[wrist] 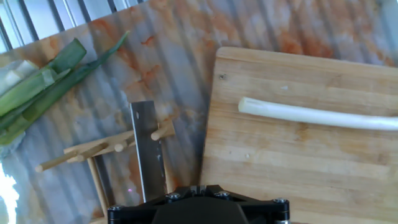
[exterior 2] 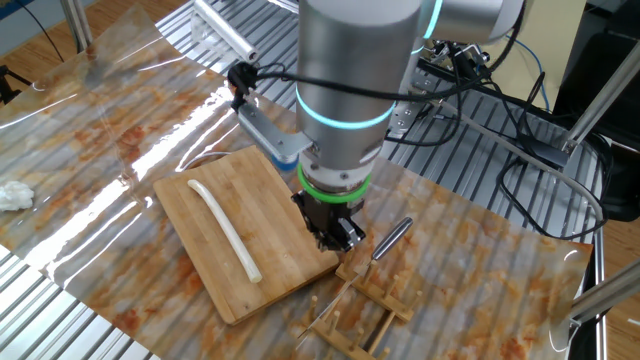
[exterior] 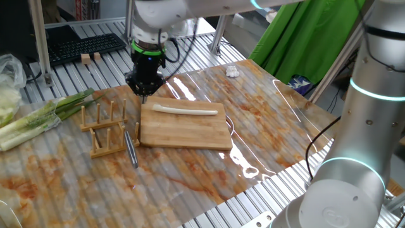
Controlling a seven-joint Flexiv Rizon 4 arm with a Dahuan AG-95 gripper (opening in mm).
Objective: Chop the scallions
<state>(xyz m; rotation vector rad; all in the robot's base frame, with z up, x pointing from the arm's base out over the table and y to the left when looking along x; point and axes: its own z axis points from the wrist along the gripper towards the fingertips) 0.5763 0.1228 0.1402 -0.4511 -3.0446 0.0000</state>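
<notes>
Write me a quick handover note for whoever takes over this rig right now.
End effector: empty, above the board's rack-side edge; fingers not clear enough to call open or shut.
Pale cream-white scallion stalk: whole, lying on the rectangular wooden cutting board.
Slim grey metal knife: propped in the wooden peg rack, not picked up.
Done: no cuts.
Left: grasp the knife, chop the stalk.
</notes>
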